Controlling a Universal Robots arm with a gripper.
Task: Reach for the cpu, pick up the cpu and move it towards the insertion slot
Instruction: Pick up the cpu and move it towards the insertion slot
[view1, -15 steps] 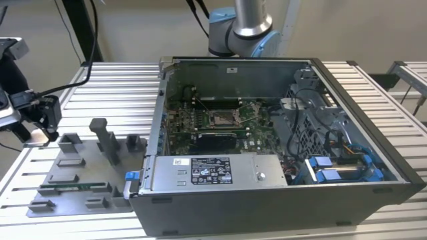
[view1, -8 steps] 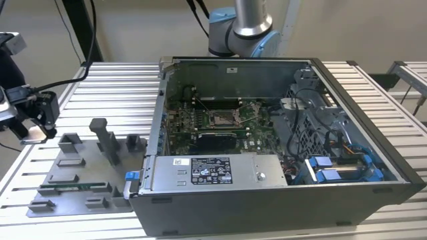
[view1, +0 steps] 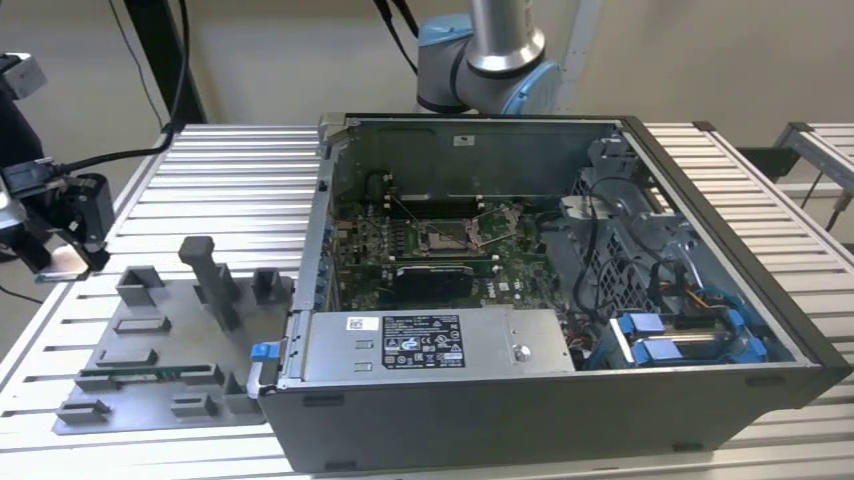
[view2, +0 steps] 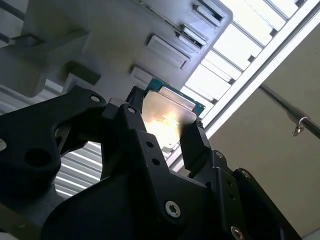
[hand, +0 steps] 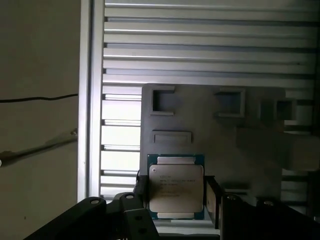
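The gripper (hand: 177, 196) pinches the cpu (hand: 176, 186) by two sides, near the grey tray (hand: 225, 135). The slot (view1: 441, 238) is well apart.

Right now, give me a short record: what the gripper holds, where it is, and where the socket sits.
gripper: shut on the cpu
cpu: gripped by two opposite edges, held clear of the grey tray
gripper place: at the exterior view's left, near the tray
insertion slot: inside the computer case, well apart from the gripper
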